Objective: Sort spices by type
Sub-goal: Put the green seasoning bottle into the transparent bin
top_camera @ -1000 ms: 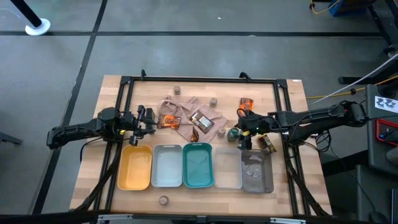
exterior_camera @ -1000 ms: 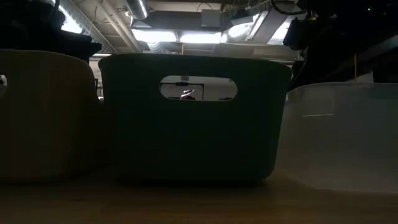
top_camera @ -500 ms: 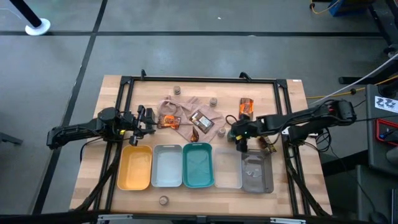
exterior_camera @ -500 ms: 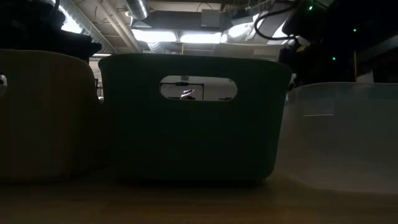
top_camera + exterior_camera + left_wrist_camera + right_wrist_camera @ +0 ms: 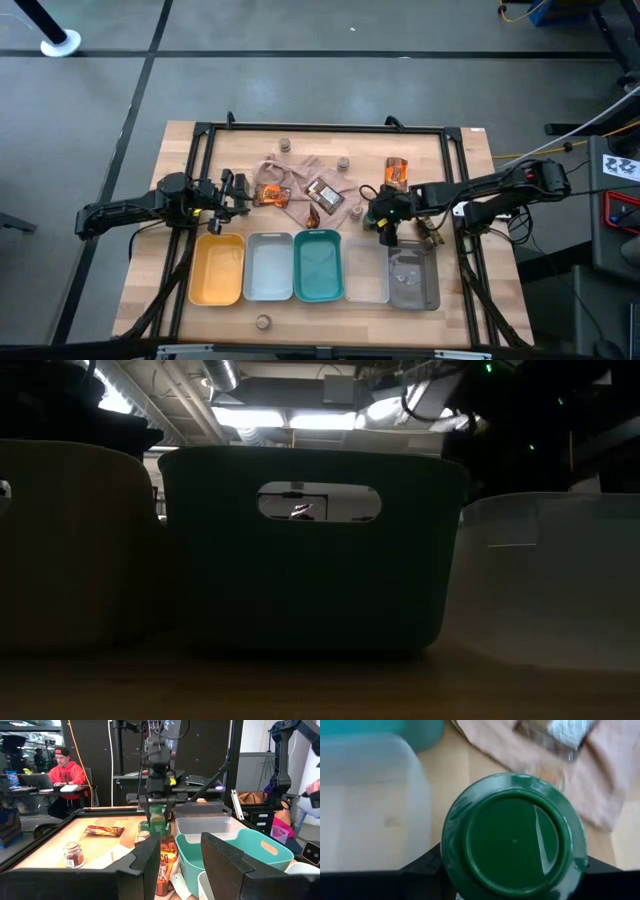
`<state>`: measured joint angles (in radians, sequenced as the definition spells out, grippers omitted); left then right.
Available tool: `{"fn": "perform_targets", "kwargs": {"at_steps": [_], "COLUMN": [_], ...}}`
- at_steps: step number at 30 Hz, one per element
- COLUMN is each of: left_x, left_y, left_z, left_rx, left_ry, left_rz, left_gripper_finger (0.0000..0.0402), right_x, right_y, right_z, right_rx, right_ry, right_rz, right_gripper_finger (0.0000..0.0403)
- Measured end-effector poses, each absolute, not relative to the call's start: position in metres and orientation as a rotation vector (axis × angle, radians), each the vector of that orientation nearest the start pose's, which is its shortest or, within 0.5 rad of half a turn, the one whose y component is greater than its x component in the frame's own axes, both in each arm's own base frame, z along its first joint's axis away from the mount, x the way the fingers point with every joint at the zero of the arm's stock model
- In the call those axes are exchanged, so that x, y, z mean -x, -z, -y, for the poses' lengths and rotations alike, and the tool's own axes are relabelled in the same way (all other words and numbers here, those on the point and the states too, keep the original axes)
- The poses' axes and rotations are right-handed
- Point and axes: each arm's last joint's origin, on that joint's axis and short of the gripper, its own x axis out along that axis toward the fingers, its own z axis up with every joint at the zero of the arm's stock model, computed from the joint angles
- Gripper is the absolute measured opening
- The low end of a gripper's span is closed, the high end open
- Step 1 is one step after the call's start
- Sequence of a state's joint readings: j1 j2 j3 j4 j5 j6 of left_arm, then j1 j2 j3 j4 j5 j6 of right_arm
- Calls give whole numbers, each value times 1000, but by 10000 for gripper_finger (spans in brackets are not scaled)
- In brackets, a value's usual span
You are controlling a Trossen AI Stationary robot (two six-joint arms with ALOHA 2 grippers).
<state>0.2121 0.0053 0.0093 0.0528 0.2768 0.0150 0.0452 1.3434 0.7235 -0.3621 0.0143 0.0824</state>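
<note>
My right gripper (image 5: 384,220) hangs over the table just beyond the clear tray (image 5: 366,272), shut on a green-lidded jar (image 5: 512,837), which also shows in the left wrist view (image 5: 157,820). Other jars stand upright on the wood (image 5: 285,145) (image 5: 343,162) (image 5: 357,212), and one (image 5: 263,322) stands near the near edge. Orange-brown packets (image 5: 270,193) (image 5: 325,192) lie on the beige-pink cloth (image 5: 300,180); two more (image 5: 398,170) (image 5: 430,232) lie on the wood. My left gripper (image 5: 237,190) waits open beyond the yellow tray (image 5: 218,270). My right gripper pinches the jar between its two fingers (image 5: 422,870) at the rim of the green lid (image 5: 455,845), one finger on each side. The fingers come from above, pointing down (image 5: 157,802). The jar hangs upright below them, lifted clear of the table.
Five trays stand in a row along the near side: yellow, pale grey (image 5: 268,266), teal (image 5: 318,265), clear and dark grey (image 5: 413,278). A black frame (image 5: 320,127) runs around the work area. In the low view the teal tray (image 5: 310,550) blocks the table.
My right gripper has come down a short way to the green-lidded jar, beyond the clear tray. It has just closed on the jar.
</note>
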Motion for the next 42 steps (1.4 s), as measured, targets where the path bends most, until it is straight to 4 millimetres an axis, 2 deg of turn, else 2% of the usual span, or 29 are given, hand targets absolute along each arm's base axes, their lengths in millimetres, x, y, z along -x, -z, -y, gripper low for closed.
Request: {"fn": "perform_targets", "kwargs": {"at_steps": [6,9,12,16,21,25,34,39,42], "left_x": [-96,-96,-96,-96,-96,-96,-96,-96,-96], "left_y": [-171,-171,-171,-171,-171,-171,-171,-172,-172], "left_z": [-13,-12,-13,-13,-13,-13,-13,-13,-13], "left_rx": [-29,-29,-29,-29,-29,-29,-29,-29,-29], "left_ry": [64,64,64,64,64,64,64,64,64], "left_rz": [56,56,55,56,55,56,57,58,58], "left_gripper_finger": [131,131,131,131,131,131,131,131,131], "right_x": [-259,-261,-263,-263,-259,-257,-270,-280,-282], "right_y": [-230,-250,-261,-265,-265,-261,-226,-205,-200], "right_z": [-11,-12,-17,-33,-58,-77,-116,-124,-124], "right_rx": [-13,-55,-150,-227,-281,-267,-216,-188,-159], "right_ry": [7,-6,-61,-134,-125,-54,20,31,27], "right_rz": [-1015,-1023,-1009,-1011,-1026,-1029,-1083,-1111,-1126], "right_gripper_finger": [202,202,202,202,202,202,202,202,202]}}
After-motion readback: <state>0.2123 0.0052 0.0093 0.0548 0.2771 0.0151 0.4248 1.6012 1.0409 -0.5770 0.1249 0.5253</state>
